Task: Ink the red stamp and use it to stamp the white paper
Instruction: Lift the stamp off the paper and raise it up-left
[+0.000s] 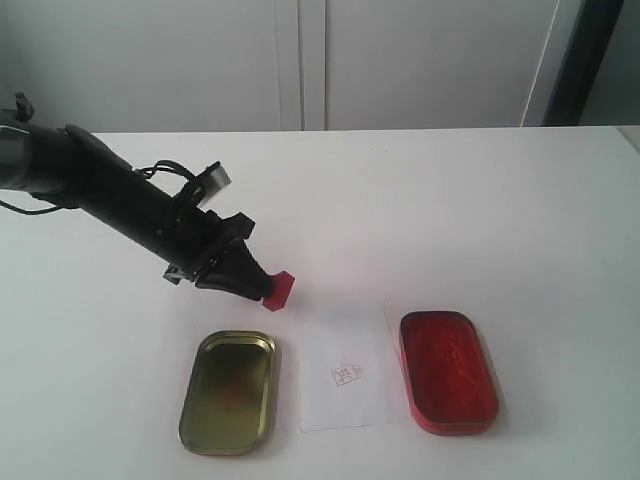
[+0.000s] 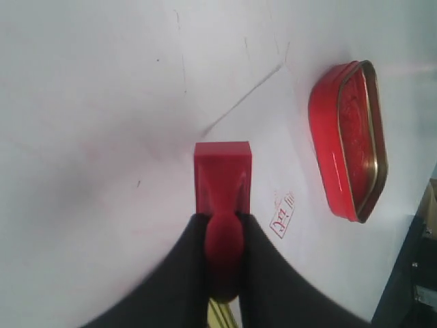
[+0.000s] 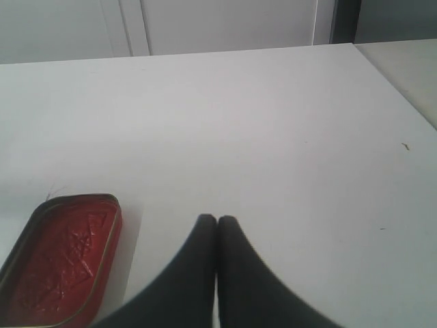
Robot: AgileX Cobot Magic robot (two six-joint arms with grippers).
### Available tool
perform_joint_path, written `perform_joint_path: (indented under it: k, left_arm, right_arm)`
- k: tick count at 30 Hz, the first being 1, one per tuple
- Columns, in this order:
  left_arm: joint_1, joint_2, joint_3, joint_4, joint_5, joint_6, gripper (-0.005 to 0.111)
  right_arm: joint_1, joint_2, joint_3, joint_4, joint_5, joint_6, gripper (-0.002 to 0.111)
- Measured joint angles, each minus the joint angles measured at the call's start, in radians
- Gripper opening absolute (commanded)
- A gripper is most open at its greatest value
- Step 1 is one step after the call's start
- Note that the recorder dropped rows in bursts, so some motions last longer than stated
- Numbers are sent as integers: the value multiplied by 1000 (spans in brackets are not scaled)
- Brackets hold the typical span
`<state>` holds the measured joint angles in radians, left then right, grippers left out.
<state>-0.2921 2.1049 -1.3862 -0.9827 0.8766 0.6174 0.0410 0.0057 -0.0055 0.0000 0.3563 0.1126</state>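
L pincer (image 1: 260, 287) grips red stamp (image 1: 279, 291), 11 o'clock of white paper (image 1: 335, 335); could mark counter (image 1: 450, 220) instead. R pincer (image 3: 217, 220) closed, empty.

Red ink-pad tin (image 1: 449, 372) sat open on the white bench (image 1: 450, 200), empty gold tin (image 1: 229, 392) well apart from it, pale cabinet doors (image 1: 400, 60) behind.
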Motion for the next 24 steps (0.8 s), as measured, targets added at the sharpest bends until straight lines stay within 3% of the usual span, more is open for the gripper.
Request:
perform_joint_path:
  k: [18,20,24]
  left_arm:
    - [0,53,0,-8,-25,2,0]
    - [0,53,0,-8,-27,-20,4]
    - [0,53,0,-4,-32,-53,25]
  right_arm:
    - [0,0,0,0,0,0,0]
    - [0,0,0,0,0,0,0]
    - [0,0,0,0,0,0,0]
